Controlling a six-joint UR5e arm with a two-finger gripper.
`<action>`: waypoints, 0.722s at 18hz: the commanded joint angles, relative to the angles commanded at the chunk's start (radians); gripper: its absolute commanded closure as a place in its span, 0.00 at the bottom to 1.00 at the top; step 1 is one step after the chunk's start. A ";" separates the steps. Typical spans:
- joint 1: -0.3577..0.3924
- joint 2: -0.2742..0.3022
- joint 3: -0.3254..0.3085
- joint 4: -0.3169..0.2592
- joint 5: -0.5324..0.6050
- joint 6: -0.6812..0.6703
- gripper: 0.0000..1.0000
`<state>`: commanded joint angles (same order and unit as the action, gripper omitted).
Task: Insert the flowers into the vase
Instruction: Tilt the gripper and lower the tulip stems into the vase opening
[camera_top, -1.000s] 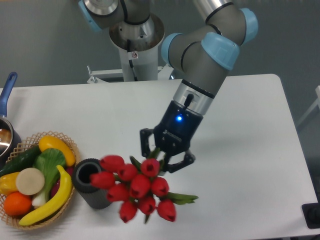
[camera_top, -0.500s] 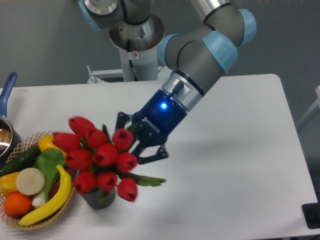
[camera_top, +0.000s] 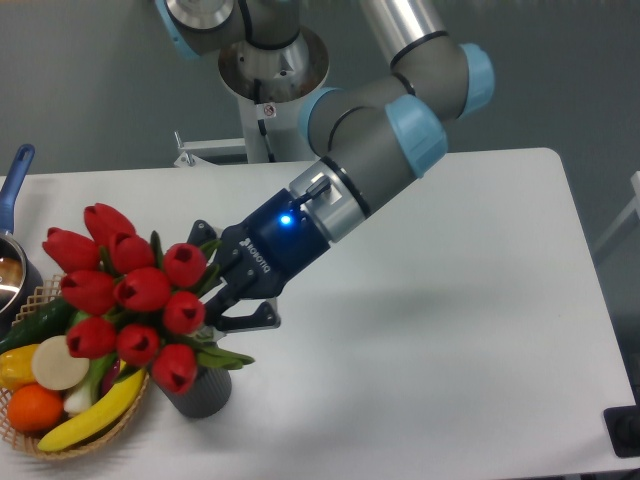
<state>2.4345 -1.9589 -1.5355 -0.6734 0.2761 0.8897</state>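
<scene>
My gripper (camera_top: 212, 290) clamped on tulip bunch (camera_top: 128, 295) stems, buds tilted over vase (camera_top: 196, 388). Can't tell if stems are in mouth yet; seating and release left, I judge.

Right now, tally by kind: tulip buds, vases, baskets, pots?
Red tulip buds in the flowers: 10
Vase: 1
Wicker basket: 1
Pot at left edge, partly cut off: 1
Total: 13
</scene>
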 joint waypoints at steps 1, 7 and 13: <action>-0.006 -0.006 0.005 0.000 -0.002 0.000 1.00; -0.041 -0.072 0.063 0.000 -0.005 0.003 1.00; -0.051 -0.069 0.040 0.000 -0.003 0.005 0.98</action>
<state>2.3838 -2.0279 -1.4956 -0.6734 0.2730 0.8943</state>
